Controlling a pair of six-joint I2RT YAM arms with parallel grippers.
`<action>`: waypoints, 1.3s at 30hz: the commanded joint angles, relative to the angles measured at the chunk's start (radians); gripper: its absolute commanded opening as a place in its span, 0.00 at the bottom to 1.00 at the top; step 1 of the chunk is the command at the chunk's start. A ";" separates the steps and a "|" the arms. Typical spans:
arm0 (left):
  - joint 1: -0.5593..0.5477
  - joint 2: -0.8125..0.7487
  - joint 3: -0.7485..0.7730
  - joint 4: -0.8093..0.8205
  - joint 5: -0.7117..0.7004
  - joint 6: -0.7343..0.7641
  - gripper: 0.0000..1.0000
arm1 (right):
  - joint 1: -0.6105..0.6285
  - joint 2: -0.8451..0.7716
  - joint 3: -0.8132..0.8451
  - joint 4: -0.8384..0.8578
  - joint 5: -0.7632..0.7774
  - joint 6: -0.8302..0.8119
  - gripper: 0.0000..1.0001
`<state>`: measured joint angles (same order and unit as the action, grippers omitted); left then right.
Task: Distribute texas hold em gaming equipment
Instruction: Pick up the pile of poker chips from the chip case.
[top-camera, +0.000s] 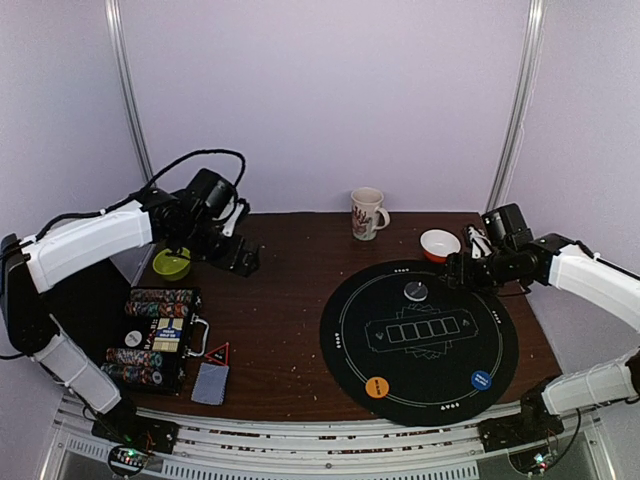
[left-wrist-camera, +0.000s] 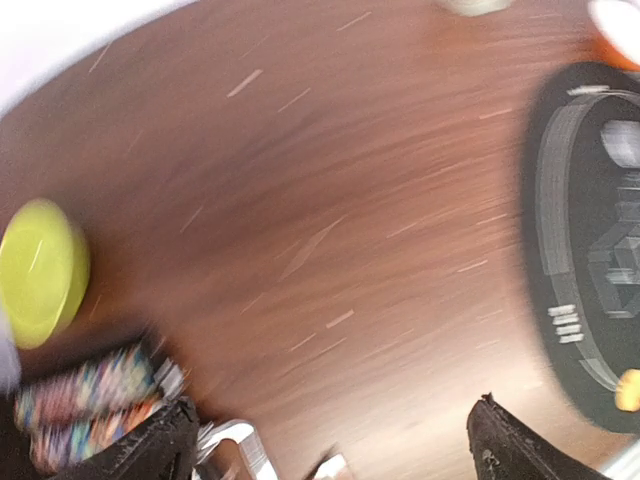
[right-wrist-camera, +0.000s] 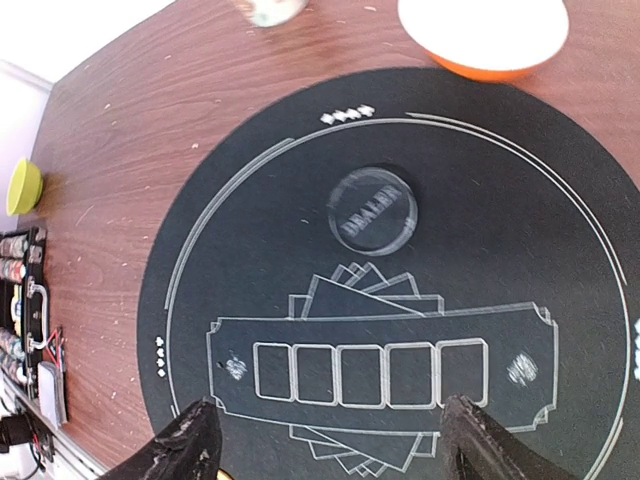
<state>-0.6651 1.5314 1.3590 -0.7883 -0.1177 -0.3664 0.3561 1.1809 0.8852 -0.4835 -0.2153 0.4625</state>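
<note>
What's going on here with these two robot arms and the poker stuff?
Two robot arms are laying out a poker game, and right now neither holds anything. The left gripper hangs open over the wooden table, and the right gripper is open above the round black mat. Three buttons lie on the mat: a clear dealer button, an orange one and a blue one. The chips sit in their case, with the deck of cards beside it.

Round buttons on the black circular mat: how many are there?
3. A clear-grey round dealer button lies toward the far edge of the black round mat, an orange round button near-left, a blue round button near-right. None looks hidden.
</note>
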 joint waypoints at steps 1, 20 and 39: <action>0.142 -0.085 -0.126 -0.104 -0.042 -0.114 0.97 | 0.028 0.063 0.068 0.044 -0.014 -0.067 0.77; 0.430 -0.006 -0.332 0.087 -0.066 -0.127 0.57 | 0.037 0.372 0.302 -0.016 -0.021 -0.188 0.78; 0.437 0.029 -0.408 0.120 -0.135 -0.136 0.48 | 0.040 0.391 0.319 -0.025 -0.023 -0.175 0.78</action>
<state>-0.2367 1.5742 0.9741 -0.6979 -0.2333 -0.5034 0.3882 1.5673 1.1759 -0.4908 -0.2329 0.2867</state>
